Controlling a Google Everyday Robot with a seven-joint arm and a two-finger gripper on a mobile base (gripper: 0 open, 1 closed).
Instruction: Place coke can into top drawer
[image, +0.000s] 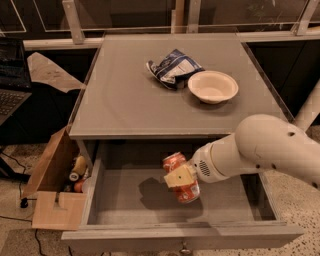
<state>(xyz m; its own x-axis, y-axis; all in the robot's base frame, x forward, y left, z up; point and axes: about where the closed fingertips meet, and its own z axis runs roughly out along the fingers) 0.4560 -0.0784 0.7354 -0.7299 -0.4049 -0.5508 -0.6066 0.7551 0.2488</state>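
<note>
The coke can (176, 162), red-orange with white markings, is held tilted above the open top drawer (125, 202), over its middle. My gripper (180, 176) comes in from the right on a white arm and is shut on the can, its yellowish finger (178, 176) across the can's side. The can casts a shadow on the drawer floor to its left. The drawer's grey front panel (175, 239) is at the bottom edge.
A blue-and-white chip bag (172, 67) and a white bowl (213, 86) lie on the grey table top (120, 95). A brown cardboard box (52, 187) holding a tan bottle (77, 167) stands left of the drawer. A laptop (11, 85) is at far left.
</note>
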